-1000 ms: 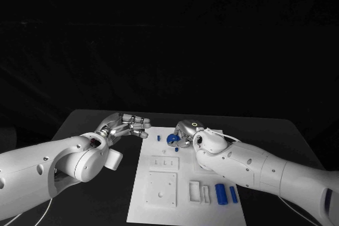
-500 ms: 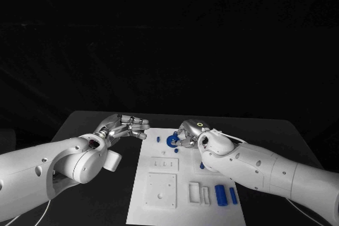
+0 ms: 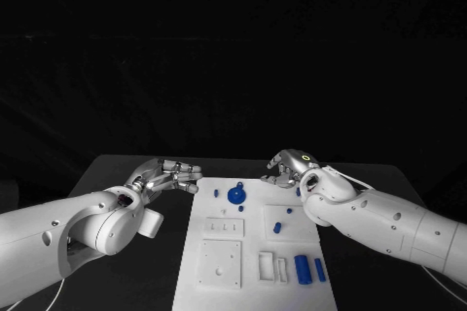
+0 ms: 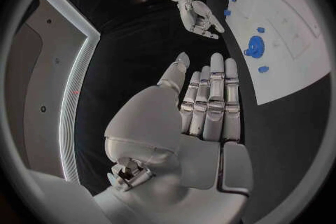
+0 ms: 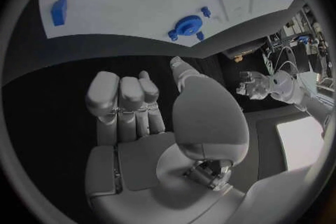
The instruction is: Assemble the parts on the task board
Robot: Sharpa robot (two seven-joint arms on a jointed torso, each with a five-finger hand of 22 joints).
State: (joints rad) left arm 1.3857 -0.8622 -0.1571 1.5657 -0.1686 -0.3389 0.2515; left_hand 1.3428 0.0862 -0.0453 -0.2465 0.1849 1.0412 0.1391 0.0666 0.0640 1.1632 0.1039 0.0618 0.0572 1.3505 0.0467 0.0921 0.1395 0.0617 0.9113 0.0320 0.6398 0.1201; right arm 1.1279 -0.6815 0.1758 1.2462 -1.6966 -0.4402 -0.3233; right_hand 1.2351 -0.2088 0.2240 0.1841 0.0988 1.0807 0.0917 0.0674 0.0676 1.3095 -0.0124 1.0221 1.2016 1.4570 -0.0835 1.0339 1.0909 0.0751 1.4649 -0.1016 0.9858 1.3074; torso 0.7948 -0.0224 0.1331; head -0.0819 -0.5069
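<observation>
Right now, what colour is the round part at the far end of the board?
Blue; the round part shows best in the head view, on the white board.

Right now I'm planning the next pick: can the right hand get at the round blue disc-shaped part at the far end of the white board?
Probably yes. The right hand hangs empty, over the far edge of the white board, near the round blue part. Nothing lies between them.

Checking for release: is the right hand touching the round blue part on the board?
Apart. Head view: right hand sits clear of the round blue part, bare board between.
</observation>
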